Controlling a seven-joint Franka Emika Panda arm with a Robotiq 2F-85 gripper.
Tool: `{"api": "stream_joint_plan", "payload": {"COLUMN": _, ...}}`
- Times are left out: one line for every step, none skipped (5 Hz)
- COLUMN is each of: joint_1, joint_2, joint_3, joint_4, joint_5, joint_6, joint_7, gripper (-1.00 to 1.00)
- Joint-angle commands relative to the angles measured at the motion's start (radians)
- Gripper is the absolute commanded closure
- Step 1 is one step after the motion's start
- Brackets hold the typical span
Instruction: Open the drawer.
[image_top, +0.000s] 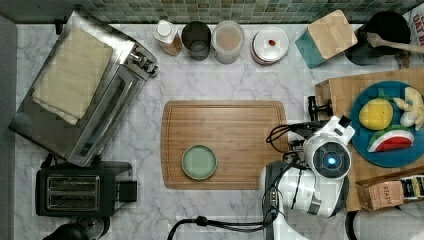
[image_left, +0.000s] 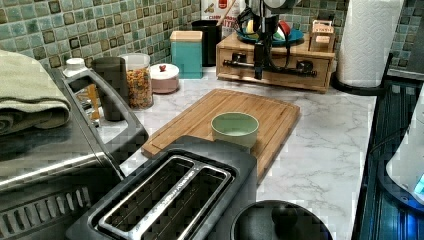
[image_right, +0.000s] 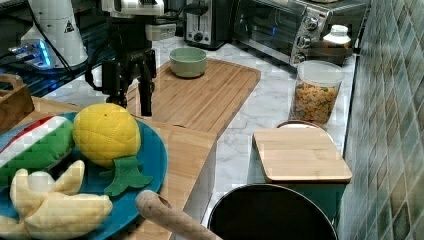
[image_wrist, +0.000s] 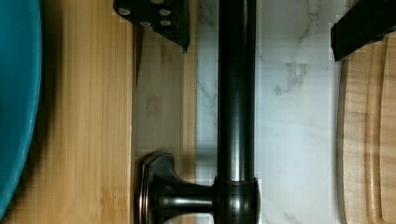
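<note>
The drawer (image_left: 300, 64) is a light-brown wooden box at the left view's back right, and its front looks flush with the box. A long black bar handle (image_wrist: 236, 93) runs across that front on brackets. My gripper (image_wrist: 260, 49) is open and hangs above the bar, with one black finger (image_wrist: 159, 18) on the drawer side and the other on the cutting-board side. Neither finger touches the bar. In the left view the gripper (image_left: 258, 67) hangs straight down over the handle's (image_left: 290, 70) middle. In the top view the arm's wrist (image_top: 327, 160) stands beside the drawer unit (image_top: 337, 92).
A blue plate (image_top: 367, 150) of toy fruit rests on the drawer unit. A grooved cutting board (image_top: 225, 125) with a green bowl (image_top: 199, 162) lies just in front of the handle. Jars (image_top: 227, 41) line the tiled wall; a toaster oven (image_top: 80, 90) and toaster (image_top: 75, 192) stand at the top view's left.
</note>
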Motion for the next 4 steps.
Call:
{"api": "stream_joint_plan", "payload": {"joint_1": -0.028, "joint_2": 0.086, "joint_3": 0.034, "joint_4": 0.032, "joint_5": 0.09, "joint_6": 0.054, "joint_7": -0.058, "gripper": -1.0}}
{"api": "stream_joint_plan", "payload": {"joint_1": 0.009, "joint_2": 0.085, "joint_3": 0.015, "joint_4": 0.021, "joint_5": 0.047, "joint_6": 0.058, "joint_7": 0.014, "gripper": -1.0}}
{"api": "stream_joint_plan", "payload": {"joint_1": 0.013, "joint_2": 0.078, "joint_3": 0.013, "joint_4": 0.036, "joint_5": 0.04, "joint_6": 0.011, "joint_7": 0.005, "gripper": -1.0}}
{"api": "stream_joint_plan", "payload": {"joint_1": 0.008, "joint_2": 0.082, "joint_3": 0.026, "joint_4": 0.063, "joint_5": 0.04, "joint_6": -0.034, "joint_7": -0.041, "gripper": -1.0}}
